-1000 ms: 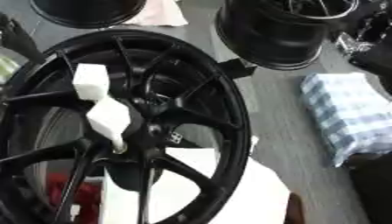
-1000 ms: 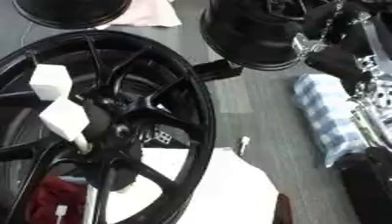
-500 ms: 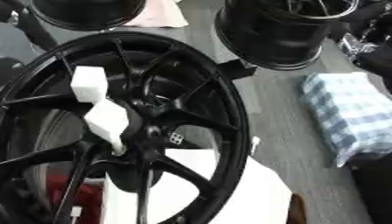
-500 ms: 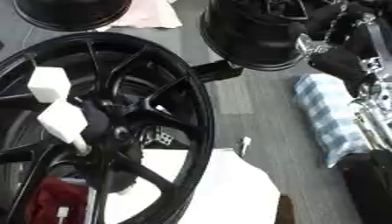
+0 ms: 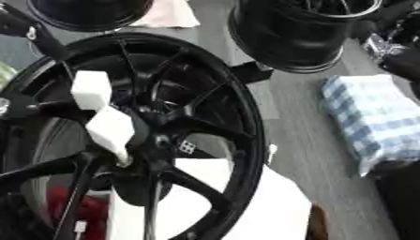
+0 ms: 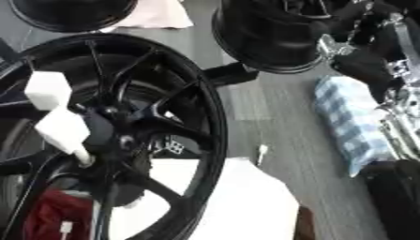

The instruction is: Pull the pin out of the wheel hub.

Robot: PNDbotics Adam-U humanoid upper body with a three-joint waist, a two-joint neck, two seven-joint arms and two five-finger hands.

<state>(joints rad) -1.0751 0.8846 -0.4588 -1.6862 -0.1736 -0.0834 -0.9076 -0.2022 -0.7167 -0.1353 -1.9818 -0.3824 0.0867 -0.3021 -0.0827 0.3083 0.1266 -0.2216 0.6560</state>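
Observation:
A large black spoked wheel (image 5: 246, 122) fills the left of both views. A white pin (image 5: 102, 117), angular and in two blocks, stands out of its hub (image 5: 156, 145), its lower tip set into the hub's left side. My left hand (image 5: 29, 30) shows only as a dark shape at the upper left, over the wheel's rim and apart from the pin. My right hand (image 6: 361, 61), black with silver joints, hangs at the upper right beside another wheel, well away from the pin. Nothing touches the pin.
Two more black wheels (image 5: 295, 33) (image 5: 82, 11) lie at the back, with a pale cloth (image 5: 168, 11) between them. A blue checked cloth (image 5: 373, 117) lies right. A white sheet (image 5: 271, 206) and a red thing (image 5: 65, 211) lie under the big wheel.
The whole picture has shifted slightly, so the camera moved. The pin stays in the hub and my left hand has moved toward it.

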